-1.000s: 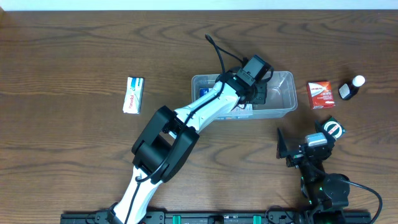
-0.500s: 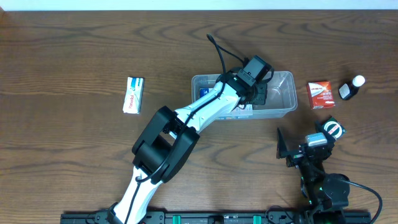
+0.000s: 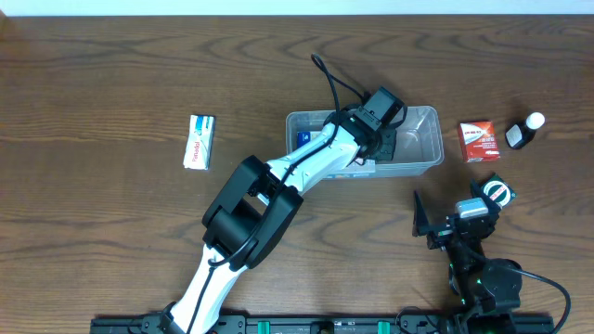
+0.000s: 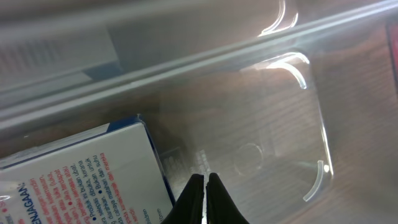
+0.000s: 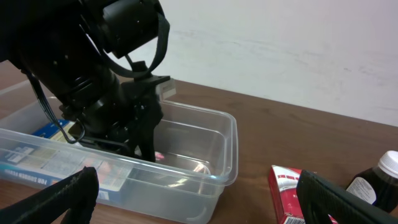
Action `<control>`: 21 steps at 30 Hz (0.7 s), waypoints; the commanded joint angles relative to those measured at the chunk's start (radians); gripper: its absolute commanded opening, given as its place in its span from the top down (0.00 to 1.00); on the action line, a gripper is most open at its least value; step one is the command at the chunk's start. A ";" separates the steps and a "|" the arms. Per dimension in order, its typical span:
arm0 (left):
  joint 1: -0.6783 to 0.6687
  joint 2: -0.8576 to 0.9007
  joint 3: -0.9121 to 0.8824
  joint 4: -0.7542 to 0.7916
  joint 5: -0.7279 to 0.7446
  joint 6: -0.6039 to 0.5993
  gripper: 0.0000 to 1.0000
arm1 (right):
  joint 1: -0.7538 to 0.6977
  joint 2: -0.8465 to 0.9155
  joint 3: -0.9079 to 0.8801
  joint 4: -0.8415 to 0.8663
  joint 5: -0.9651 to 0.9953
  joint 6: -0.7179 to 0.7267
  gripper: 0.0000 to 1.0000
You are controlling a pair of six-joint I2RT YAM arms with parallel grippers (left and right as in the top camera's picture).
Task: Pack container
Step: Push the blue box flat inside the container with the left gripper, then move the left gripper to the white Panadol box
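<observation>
Left gripper: the left gripper (image 4: pixel 204 180) is pressed together with nothing between its fingertips. It is held low inside the container, just over the clear floor.
Nearest thing: a white cardboard box with a blue edge and red print (image 4: pixel 81 171) lies flat just beside the left gripper, at its 9 o'clock in the wrist view. Whether the two touch cannot be told.
Container: the clear, shallow plastic container with rounded corners and a rim (image 3: pixel 427 165) stands near the middle of the dark wooden bench (image 3: pixel 111 74). Its 9 o'clock half is taken up by the packed box, and its 3 o'clock half is bare. Part of the inside is hidden by the arm.
Things outside: a flat white carton with red lettering (image 3: pixel 200 141) lies well apart at the container's 9 o'clock. A red and white carton (image 3: pixel 480 141) sits just beside it at 3 o'clock, with a small dark bottle with a white cap (image 3: pixel 524 132) beyond that.
Right gripper: the right gripper (image 5: pixel 198 179) is spread wide and empty, parked at the container's 5 o'clock.
Step judged: the packed box looks to have been set down, so a withdrawal seems due.
How done well: the left gripper should be raised straight up past the rim before any sideways swing. That way neither the box nor the light container is dragged. The bare 3 o'clock half should be kept for the remaining items.
</observation>
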 commanded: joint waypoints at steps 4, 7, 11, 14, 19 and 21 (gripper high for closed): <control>-0.002 0.013 0.000 -0.019 -0.030 0.023 0.94 | -0.016 -0.004 -0.002 -0.004 -0.003 -0.014 0.01; -0.002 0.006 0.004 -0.019 -0.030 0.022 0.94 | -0.016 -0.004 -0.002 -0.004 -0.004 -0.014 0.01; -0.002 -0.011 0.021 -0.021 -0.022 0.021 0.94 | -0.016 -0.004 -0.002 -0.004 -0.003 -0.014 0.01; -0.002 -0.035 0.038 -0.020 0.009 0.021 0.94 | -0.016 -0.004 -0.002 -0.004 -0.003 -0.014 0.01; 0.005 -0.113 0.057 -0.021 0.011 0.022 0.94 | -0.016 -0.004 -0.002 -0.004 -0.004 -0.014 0.01; 0.017 -0.159 0.057 -0.027 0.011 0.034 0.94 | -0.016 -0.004 -0.002 -0.004 -0.003 -0.014 0.01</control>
